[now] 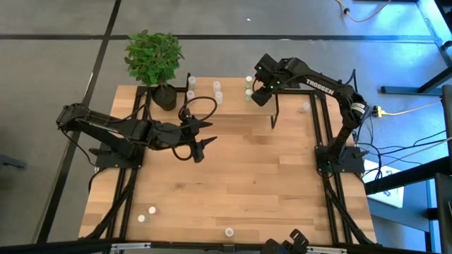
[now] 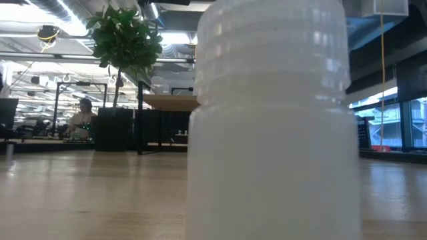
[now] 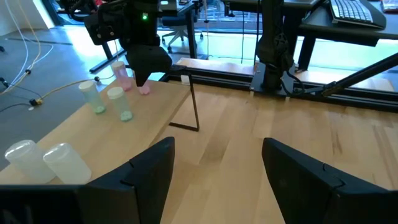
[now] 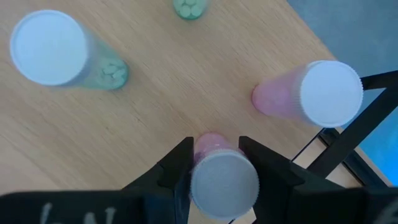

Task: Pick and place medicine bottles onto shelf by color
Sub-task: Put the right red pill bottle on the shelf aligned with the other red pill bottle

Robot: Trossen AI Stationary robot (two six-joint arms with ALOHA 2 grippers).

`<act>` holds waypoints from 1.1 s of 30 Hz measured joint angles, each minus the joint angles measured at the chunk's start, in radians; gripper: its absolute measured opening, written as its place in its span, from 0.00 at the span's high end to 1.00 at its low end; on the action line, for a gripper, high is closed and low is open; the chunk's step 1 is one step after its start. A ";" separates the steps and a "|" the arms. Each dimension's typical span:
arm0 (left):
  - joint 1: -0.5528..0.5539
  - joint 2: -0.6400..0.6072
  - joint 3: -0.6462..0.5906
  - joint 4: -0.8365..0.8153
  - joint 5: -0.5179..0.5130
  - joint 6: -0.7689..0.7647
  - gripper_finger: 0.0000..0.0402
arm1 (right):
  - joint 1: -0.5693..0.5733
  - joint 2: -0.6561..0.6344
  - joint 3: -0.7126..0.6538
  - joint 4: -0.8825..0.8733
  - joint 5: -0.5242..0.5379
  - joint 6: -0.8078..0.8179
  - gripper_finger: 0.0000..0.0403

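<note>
The right hand (image 4: 216,163) grips a pink bottle (image 4: 222,177) on the shelf (image 1: 240,116) at the worktop's (image 1: 233,183) far edge, the open left hand (image 1: 203,136) waits mid-worktop, several loose bottles (image 1: 146,214) remain near the front edge
</note>
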 joint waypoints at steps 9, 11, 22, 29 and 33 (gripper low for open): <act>0.000 0.000 0.000 0.000 0.000 0.000 0.41 | 0.000 0.000 0.000 0.005 0.000 0.004 0.69; 0.000 0.000 0.000 0.000 0.000 0.000 0.41 | 0.000 0.000 0.000 0.005 0.000 0.005 0.70; 0.000 0.000 0.000 0.000 0.000 0.000 0.41 | 0.000 0.000 -0.001 0.004 0.001 0.000 0.64; 0.000 0.000 0.000 0.000 0.000 0.000 0.41 | 0.000 0.000 -0.001 0.008 0.001 0.006 0.55; 0.000 0.000 0.000 0.000 0.000 0.000 0.41 | 0.000 -0.001 -0.001 0.008 0.000 0.006 0.50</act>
